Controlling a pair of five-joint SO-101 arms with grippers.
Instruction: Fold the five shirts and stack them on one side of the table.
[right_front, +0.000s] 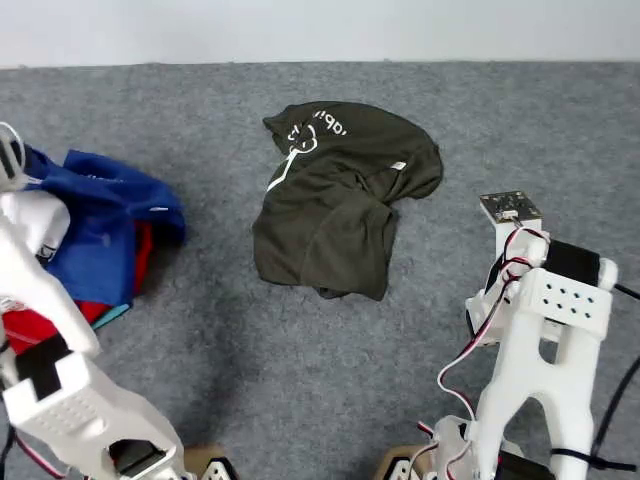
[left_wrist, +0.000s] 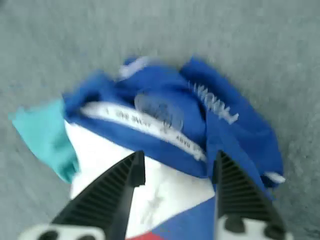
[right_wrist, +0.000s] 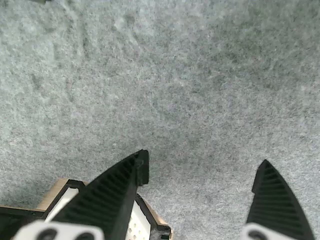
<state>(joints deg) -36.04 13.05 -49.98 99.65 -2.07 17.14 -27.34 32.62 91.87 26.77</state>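
Left hand (left_wrist: 178, 156), parted, hangs over the blue shirt (left_wrist: 165, 100); best pinch one layer only. Right hand (right_wrist: 203, 157) gapes wide.

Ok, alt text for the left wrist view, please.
The left gripper, open, hangs over a crumpled pile of shirts on the grey table cover: blue shirt on top, white shirt under it, teal shirt poking out at one side.
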